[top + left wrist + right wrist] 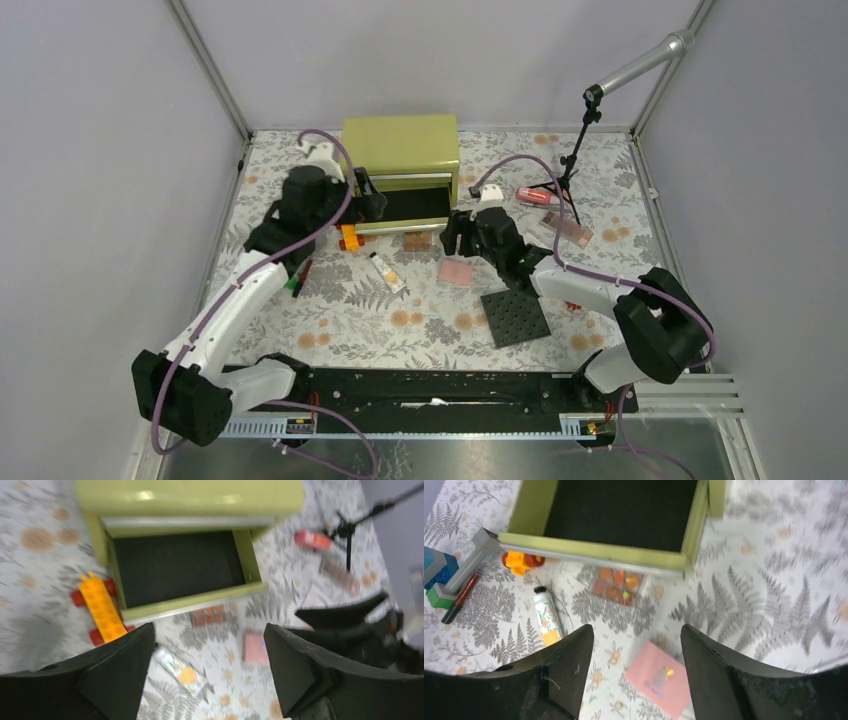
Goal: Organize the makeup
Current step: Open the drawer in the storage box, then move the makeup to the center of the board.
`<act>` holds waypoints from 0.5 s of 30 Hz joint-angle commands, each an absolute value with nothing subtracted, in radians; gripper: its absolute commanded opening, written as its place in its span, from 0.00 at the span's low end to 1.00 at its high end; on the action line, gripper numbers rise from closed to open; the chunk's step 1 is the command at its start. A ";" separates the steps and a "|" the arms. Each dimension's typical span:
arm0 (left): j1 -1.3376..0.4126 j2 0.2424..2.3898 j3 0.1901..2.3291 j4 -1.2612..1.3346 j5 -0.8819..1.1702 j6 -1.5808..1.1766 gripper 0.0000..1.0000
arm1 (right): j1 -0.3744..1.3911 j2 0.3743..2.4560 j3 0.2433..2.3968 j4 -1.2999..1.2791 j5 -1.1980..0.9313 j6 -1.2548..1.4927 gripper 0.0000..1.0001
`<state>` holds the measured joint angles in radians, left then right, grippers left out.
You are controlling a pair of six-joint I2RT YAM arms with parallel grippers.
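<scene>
The makeup lies loose on the fern-print cloth in front of a green box with an open drawer (404,226). A cream tube with black cap (386,271) lies left of a pink square compact (457,271), and a small orange-pan palette (417,240) sits by the drawer front. A pink-red tube (536,196) lies far right. My left gripper (209,632) hangs open above the tube (180,669), near the drawer's left corner. Just above the compact (659,677), my right gripper (636,632) is open and holds nothing.
An orange toy car (349,237) stands at the drawer's left corner. A dark grey studded plate (515,317) lies near the right arm. A red-black pencil (460,597) and coloured blocks (436,575) lie left. A second long palette (572,230) and a black stand (572,170) are at the right.
</scene>
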<state>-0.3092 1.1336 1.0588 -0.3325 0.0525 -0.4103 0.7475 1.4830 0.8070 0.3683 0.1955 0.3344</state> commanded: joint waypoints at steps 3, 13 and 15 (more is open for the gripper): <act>-0.499 1.085 0.878 -0.266 -0.063 -0.556 0.73 | 0.716 1.443 0.730 0.408 0.064 0.613 0.70; -0.565 1.104 0.706 -0.123 -0.150 -0.613 0.52 | 0.620 1.508 0.796 0.371 0.174 0.667 0.68; -0.565 1.117 0.690 -0.096 -0.157 -0.606 0.45 | 0.599 1.548 0.835 0.372 0.162 0.658 0.67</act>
<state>-0.5629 1.1084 0.7063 -0.2340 -0.0940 -0.6025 0.6422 1.4975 0.7387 0.3473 0.1379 0.6312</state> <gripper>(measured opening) 0.500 0.681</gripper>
